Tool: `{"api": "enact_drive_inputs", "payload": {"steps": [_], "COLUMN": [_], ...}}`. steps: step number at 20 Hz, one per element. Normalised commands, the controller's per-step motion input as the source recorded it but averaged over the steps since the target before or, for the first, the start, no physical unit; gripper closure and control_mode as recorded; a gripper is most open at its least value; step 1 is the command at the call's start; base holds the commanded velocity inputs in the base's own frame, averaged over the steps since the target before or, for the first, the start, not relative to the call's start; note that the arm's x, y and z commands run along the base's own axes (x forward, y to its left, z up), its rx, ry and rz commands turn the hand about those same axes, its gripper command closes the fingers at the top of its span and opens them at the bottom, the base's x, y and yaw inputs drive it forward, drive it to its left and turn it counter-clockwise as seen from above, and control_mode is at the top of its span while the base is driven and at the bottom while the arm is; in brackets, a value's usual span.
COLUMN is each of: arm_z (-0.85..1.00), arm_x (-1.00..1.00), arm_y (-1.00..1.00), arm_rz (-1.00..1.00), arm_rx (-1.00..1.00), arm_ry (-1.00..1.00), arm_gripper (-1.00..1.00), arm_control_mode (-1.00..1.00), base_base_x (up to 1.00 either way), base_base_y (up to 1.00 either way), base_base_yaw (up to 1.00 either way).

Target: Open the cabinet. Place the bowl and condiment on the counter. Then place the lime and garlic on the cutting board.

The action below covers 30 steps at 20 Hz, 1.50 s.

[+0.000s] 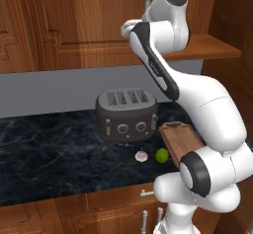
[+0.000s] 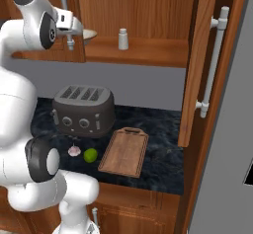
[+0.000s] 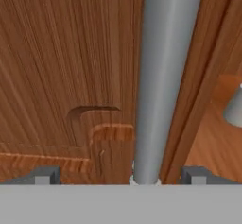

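The cabinet's right door (image 2: 197,65) stands wide open, showing the wooden shelf (image 2: 143,50). My gripper (image 2: 73,28) is up at the left door's silver bar handle (image 2: 64,6). In the hand view the handle (image 3: 165,76) runs between the fingertips (image 3: 45,176) of my gripper (image 3: 120,176), which is open. The bowl's pale edge (image 2: 89,33) peeks out beside the hand on the shelf, and a grey-white shaker (image 2: 123,39) stands further right. On the black counter (image 2: 158,129) the garlic (image 2: 74,150) and lime (image 2: 90,155) lie left of the cutting board (image 2: 123,151).
A dark four-slot toaster (image 2: 84,109) stands on the counter behind the garlic and lime. The open right door juts out over the counter's right end. Lower cabinets (image 1: 99,213) sit under the wooden front edge.
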Motion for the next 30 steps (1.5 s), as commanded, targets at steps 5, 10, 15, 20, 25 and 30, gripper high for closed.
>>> {"api": "enact_drive_inputs", "payload": {"steps": [5, 10, 15, 20, 25, 30], "arm_z": [-0.07, -0.11, -0.33, -0.39, -0.1, 0.0], "arm_x": [0.7, 0.58, 0.25, -0.05, -0.89, -1.0], "arm_y": [-0.01, -0.01, 0.01, 0.22, 0.72, 0.98], "arm_rz": [-0.05, -0.02, -0.01, 0.0, 0.02, 0.05], "arm_rx": [0.12, 0.09, 0.02, 0.0, 0.0, 0.0], "arm_ry": [0.0, 0.0, 0.0, -0.03, -0.05, -0.07], "arm_gripper": [-1.0, 1.0, 1.0, 1.0, 1.0, 1.0], "arm_control_mode": [-1.0, -1.0, -1.0, -1.0, -1.0, -1.0], "base_base_x": [0.0, 0.0, 0.0, 0.0, 0.0, 0.0], "base_base_y": [0.0, 0.0, 0.0, 0.0, 0.0, 0.0], "base_base_yaw": [0.0, 0.0, 0.0, 0.0, 0.0, 0.0]}}
